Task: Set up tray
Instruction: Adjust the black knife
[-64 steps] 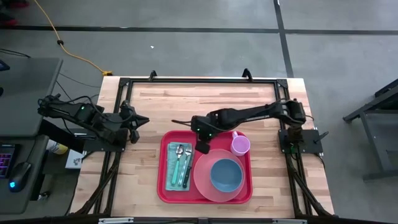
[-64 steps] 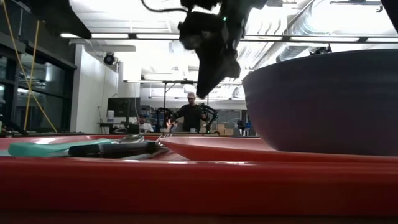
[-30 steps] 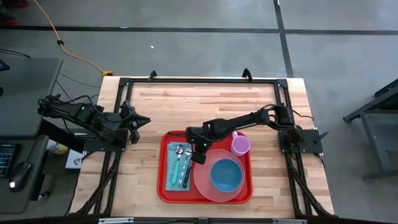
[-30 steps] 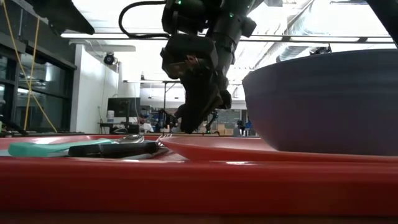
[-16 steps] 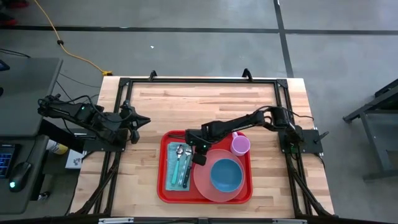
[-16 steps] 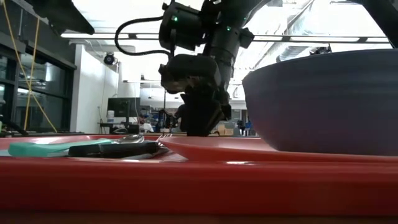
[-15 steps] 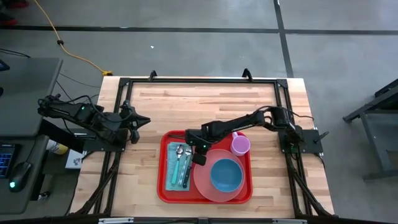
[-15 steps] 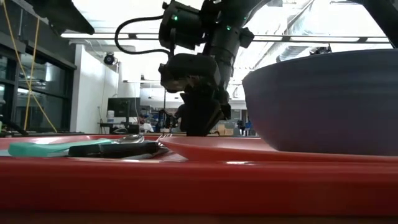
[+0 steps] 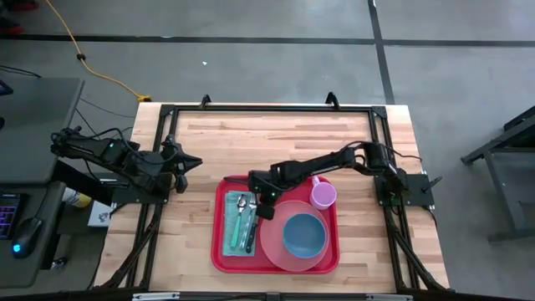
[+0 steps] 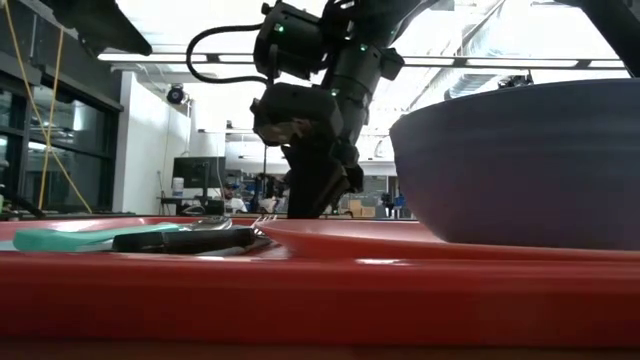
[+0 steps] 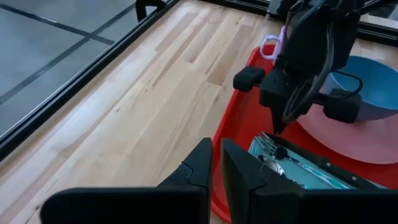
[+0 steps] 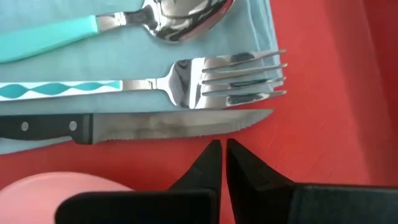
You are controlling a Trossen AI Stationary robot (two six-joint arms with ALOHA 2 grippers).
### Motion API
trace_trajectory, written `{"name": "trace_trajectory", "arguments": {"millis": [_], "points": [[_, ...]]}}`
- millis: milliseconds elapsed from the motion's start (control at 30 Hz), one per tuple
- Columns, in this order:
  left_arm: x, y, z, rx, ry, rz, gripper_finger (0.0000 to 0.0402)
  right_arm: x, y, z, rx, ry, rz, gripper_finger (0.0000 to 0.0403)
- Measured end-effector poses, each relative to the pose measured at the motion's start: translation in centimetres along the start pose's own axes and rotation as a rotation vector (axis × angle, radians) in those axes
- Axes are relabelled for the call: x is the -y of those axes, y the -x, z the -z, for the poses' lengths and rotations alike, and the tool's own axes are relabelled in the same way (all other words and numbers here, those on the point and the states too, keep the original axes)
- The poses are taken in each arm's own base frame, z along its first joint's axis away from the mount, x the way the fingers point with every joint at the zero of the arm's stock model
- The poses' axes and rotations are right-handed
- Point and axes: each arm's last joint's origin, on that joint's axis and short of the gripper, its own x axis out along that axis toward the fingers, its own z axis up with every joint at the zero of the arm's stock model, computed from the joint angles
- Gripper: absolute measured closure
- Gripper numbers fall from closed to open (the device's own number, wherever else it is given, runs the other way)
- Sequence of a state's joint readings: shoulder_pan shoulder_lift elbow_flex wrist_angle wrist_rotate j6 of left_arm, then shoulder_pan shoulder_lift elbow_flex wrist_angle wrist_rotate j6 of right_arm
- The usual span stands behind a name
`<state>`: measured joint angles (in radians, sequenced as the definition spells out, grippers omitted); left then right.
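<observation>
Tray [image 9: 219, 251]: red, on the wooden table [image 9: 276, 134] toward the near edge, between the two arms.
Contents: pink plate [image 9: 272, 242] carrying a blue bowl [image 9: 303, 235]; purple cup [image 9: 323, 196]; teal napkin [image 12: 261, 37] with spoon [image 12: 180, 15], fork [image 12: 205, 78] and knife [image 12: 161, 124] side by side.
Right gripper [image 12: 221, 149]: low over bare tray floor just beside the knife blade, fingers pressed together, holding nothing.
Right arm pose: stretched across from its base, wrist pitched steeply down.
Step advice: judged a final cutlery nudge or a withdrawal; lift straight up, clear of blade and plate rim.
Left gripper [image 11: 216, 162]: parked over the table's left side, fingers together, empty.
</observation>
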<state>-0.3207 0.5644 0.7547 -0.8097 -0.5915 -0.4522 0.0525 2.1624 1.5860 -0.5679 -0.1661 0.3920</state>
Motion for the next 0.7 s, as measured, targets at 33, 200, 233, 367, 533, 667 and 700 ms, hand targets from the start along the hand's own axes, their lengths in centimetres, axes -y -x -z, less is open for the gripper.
{"name": "trace_trajectory", "arguments": {"millis": [33,200,233,367,533,667,700], "points": [[0.0,0.0,0.0,0.0,0.0,0.0,0.0341,0.0,0.0,0.0,-0.002,0.0,0.001,0.0403],[0.0,0.0,0.0,0.0,0.0,0.0,0.0341,0.1,-0.3,0.1,-0.008,0.005,0.002,0.0403],[0.0,0.0,0.0,0.0,0.0,0.0,0.0341,0.1,-0.5,0.1,-0.015,0.005,0.001,0.0403],[0.0,0.0,0.0,-0.001,0.0,0.004,0.0341,0.2,-1.0,0.2,-0.025,0.002,-0.011,0.0403],[0.0,0.0,0.0,-0.004,0.001,0.01,0.0341,0.2,-1.3,0.0,-0.007,0.001,-0.024,0.0403],[0.0,0.0,0.0,-0.005,0.0,0.012,0.0341,0.1,-1.3,-0.2,0.013,-0.004,-0.039,0.0403],[0.0,0.0,0.0,-0.005,0.0,0.013,0.0341,0.1,-1.4,-0.3,0.019,-0.007,-0.044,0.0403]]}}
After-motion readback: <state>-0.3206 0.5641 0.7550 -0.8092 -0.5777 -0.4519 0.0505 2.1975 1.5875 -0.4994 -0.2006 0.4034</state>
